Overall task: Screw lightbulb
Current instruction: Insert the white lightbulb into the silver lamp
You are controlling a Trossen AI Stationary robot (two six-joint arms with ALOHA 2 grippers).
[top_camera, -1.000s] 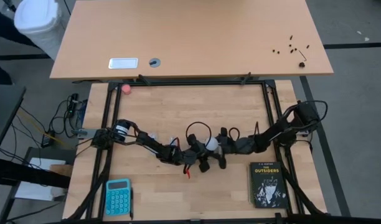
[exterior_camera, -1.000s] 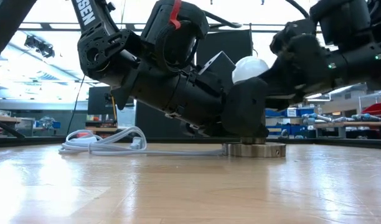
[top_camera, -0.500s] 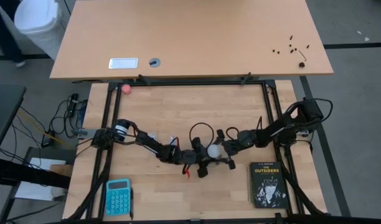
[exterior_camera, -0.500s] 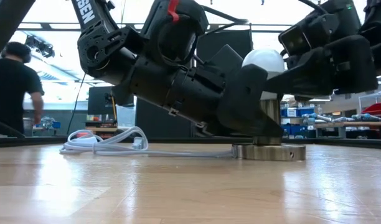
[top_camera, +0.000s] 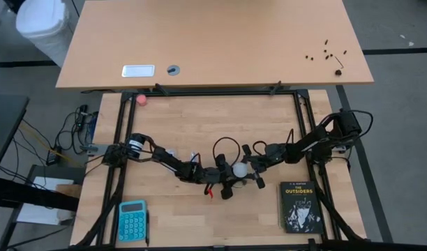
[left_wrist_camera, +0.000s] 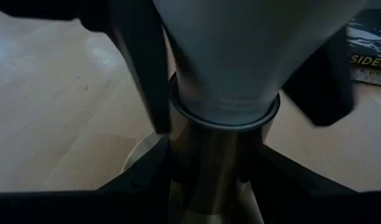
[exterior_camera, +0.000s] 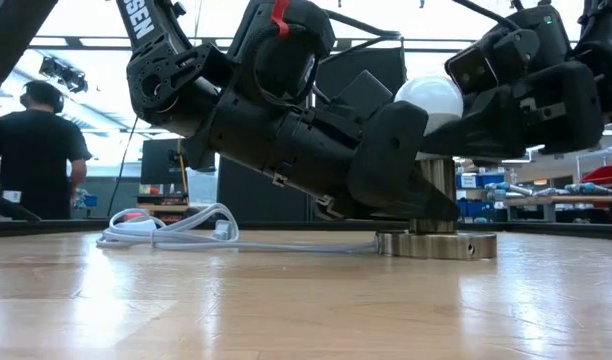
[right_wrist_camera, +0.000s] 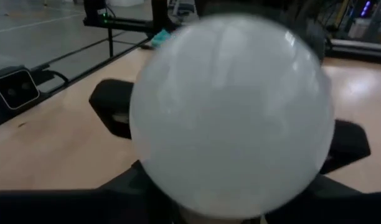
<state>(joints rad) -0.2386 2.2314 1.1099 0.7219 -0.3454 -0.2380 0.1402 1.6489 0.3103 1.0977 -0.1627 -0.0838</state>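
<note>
While the left gripper (top_camera: 229, 183) clamps the socket (exterior_camera: 436, 243), the right gripper (top_camera: 249, 167) closes around the lightbulb (exterior_camera: 429, 98) globe above it.

Bright overhead light backlights the low view; both wrist close-ups are blurred.

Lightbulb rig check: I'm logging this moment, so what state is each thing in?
lightbulb: upright, its base in the socket.
socket: standing on the table, its stem gripped.
left gripper: shut on the socket stem below the bulb.
right gripper: fingers on either side of the bulb's globe.
white cord: coiled loosely on the table.
book: closed, lying flat.
calculator: lying face up.
</note>
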